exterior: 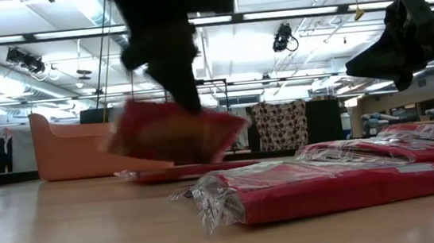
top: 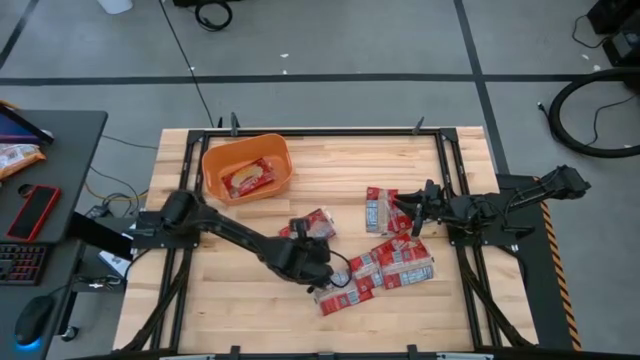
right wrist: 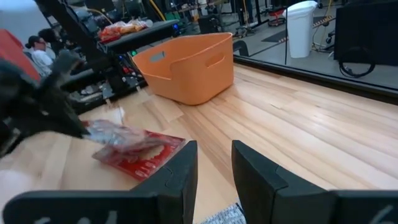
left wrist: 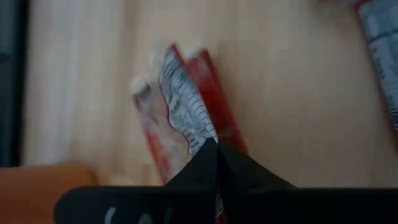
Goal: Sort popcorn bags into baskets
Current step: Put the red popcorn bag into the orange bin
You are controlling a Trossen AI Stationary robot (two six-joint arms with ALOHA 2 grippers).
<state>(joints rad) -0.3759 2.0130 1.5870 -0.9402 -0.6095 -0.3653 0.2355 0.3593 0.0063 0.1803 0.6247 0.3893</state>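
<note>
My left gripper is shut on a red popcorn bag with a grey-white label, held over the middle of the table. Another bag lies flat on the wood below it. My right gripper hovers open over the table's right part, beside a flat bag; its fingers touch nothing. More bags lie in a loose overlapping cluster toward the near right. The orange basket stands at the far left with one bag inside. My left gripper pinches the popcorn bag between its two shut fingers at one end, coming from above and pointing down. The bag hangs below the fingers, lifted clear of the table and tilted.
The wooden table has a black frame rail along its edges. Bare wood lies between the basket and the bags and along the near left. A side desk with a keyboard and phone stands left of the table.
</note>
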